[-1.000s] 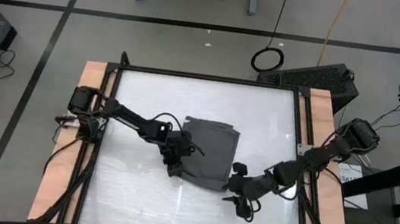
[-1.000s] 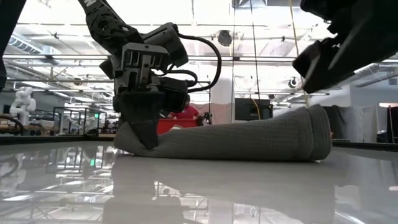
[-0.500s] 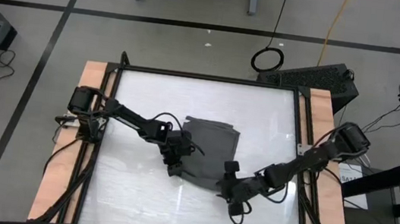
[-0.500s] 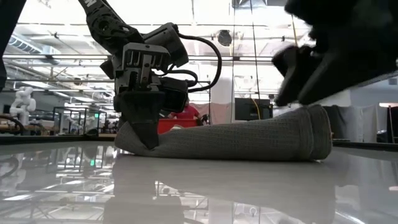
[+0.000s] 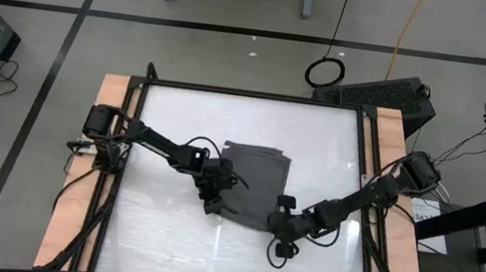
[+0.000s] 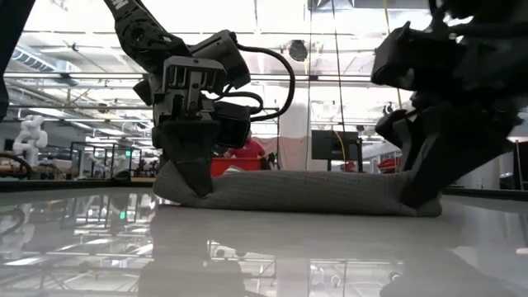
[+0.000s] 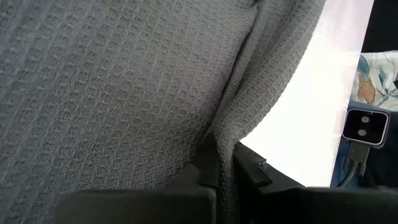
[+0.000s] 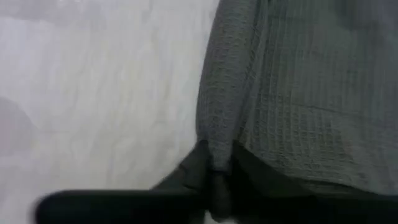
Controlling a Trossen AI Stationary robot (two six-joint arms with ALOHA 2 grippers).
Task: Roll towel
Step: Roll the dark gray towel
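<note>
The dark grey towel (image 5: 254, 182) lies mid-table on the white top, its near edge bunched into a low thick fold (image 6: 305, 191). My left gripper (image 5: 212, 206) stands at the towel's near left corner, shut on it; in the low view it points down (image 6: 188, 183). My right gripper (image 5: 275, 222) is at the near right corner, also shut on the cloth, and shows at the fold's right end in the low view (image 6: 419, 196). Both wrist views look along the fingers onto the waffle-weave cloth. My left gripper pinches a raised fold of the towel (image 7: 222, 149) between its two fingers at the near left corner. The fingers come from above, pointing down. The rest of the cloth lies on the table. My right gripper pinches the towel's bunched edge (image 8: 214, 152) between its two fingers at the near right corner. It comes slanting down from the table's right. The cloth beyond the fingers lies on the table.
Bare white table (image 5: 210, 253) lies near and left of the towel. Wooden rails (image 5: 66, 216) run along both sides. A small white camera box (image 7: 365, 126) sits beyond the table's edge in the left wrist view.
My right gripper has come down onto the towel's near right corner and shut on it. The fold's right end now stands lower in the low view. My left gripper has kept still.
</note>
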